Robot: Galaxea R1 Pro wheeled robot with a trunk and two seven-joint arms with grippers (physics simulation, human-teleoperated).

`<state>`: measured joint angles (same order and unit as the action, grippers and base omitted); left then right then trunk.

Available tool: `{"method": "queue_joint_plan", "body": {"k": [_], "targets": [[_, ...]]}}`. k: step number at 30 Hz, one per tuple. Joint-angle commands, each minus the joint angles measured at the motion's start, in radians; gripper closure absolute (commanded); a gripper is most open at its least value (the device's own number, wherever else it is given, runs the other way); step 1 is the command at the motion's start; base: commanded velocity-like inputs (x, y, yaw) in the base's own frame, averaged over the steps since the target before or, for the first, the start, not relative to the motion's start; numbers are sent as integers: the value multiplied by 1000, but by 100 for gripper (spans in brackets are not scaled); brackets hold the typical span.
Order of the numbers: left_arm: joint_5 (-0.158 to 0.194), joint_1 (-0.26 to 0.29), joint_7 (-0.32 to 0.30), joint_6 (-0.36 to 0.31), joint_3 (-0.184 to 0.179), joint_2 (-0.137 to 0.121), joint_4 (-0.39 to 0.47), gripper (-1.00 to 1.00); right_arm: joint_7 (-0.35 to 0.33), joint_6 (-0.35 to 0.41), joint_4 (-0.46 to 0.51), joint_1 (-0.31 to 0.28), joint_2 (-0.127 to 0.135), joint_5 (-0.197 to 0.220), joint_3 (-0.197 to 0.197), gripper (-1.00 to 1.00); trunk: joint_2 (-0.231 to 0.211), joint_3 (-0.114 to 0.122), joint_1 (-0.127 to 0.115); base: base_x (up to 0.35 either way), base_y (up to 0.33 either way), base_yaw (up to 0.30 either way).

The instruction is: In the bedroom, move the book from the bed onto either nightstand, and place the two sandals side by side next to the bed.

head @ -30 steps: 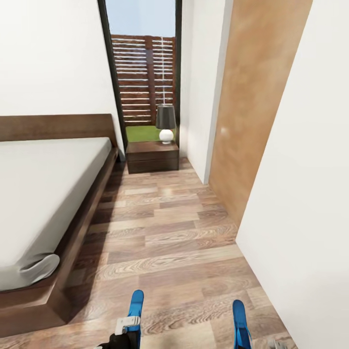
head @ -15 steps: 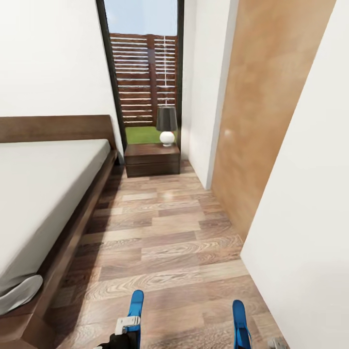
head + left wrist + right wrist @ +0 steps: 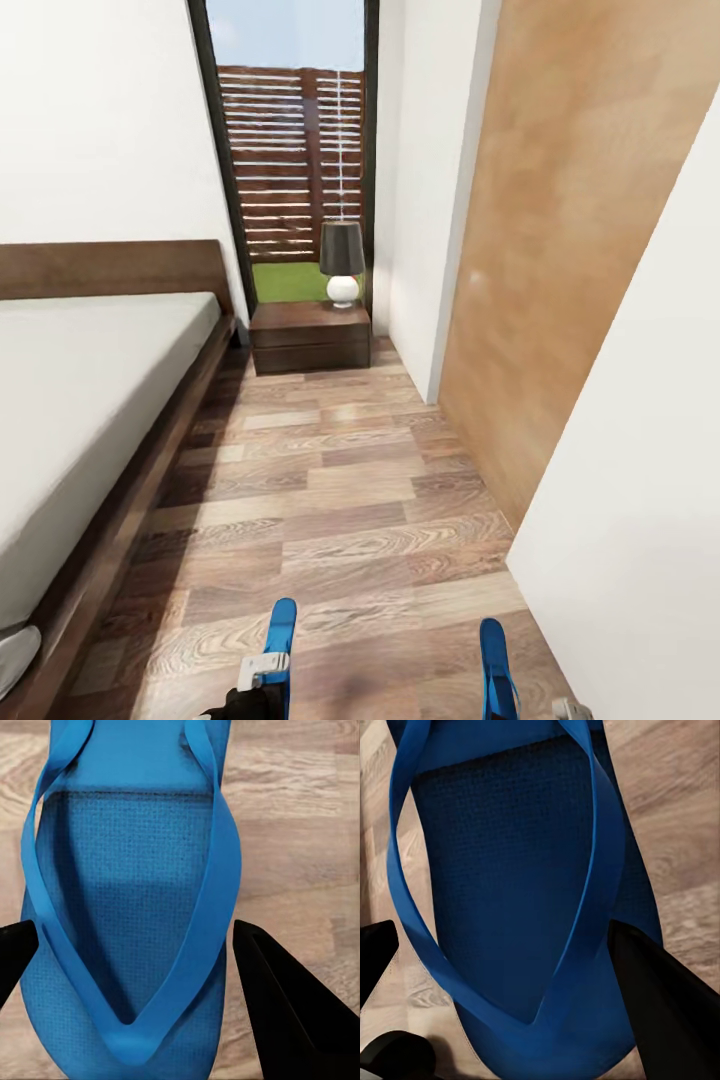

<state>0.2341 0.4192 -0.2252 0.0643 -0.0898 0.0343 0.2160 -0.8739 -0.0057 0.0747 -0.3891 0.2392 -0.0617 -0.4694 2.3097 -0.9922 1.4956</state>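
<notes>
Bedroom aisle, wood-plank floor [image 3: 350, 500] running up the frame between white walls, slatted fence beyond the window at top centre.

Bed [image 3: 80, 400]: large, off-white mattress in a dark frame, filling the left of the head view.

Nightstand [image 3: 310, 335]: dark wood, centre of frame at the head of the bed, lamp [image 3: 342, 262] on top.

Left sandal [image 3: 280, 640]: bright blue flip-flop, bottom edge left of centre, carried in my left gripper [image 3: 131, 952]; dark fingers flank the sole either side and I judge them clamped on it.

Right sandal [image 3: 495, 655]: matching blue, bottom edge right of centre, my right gripper [image 3: 499, 960] likewise flanking and apparently holding it.

Handling, judged: light, flexible foam, slightly grippy; hold across the sole, never by the thin thong straps.
</notes>
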Motion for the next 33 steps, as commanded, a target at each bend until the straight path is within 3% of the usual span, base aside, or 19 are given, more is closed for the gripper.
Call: {"method": "queue_joint_plan", "body": {"k": [1,13,33], "targets": [[10,1,0,4,-8,-1,-1,100,-4,0,0,-1,0,-6,-8,100,0,-1,0,331,-1,0],[10,1,0,5,-8,-1,-1,100,-4,0,-1,-1,0,-6,-8,100,0,-1,0,331,0,103],[10,1,-1,3,-8,-1,-1,100,-2,0,-1,-1,0,-6,-8,100,0,-1,0,331,0,4]]}}
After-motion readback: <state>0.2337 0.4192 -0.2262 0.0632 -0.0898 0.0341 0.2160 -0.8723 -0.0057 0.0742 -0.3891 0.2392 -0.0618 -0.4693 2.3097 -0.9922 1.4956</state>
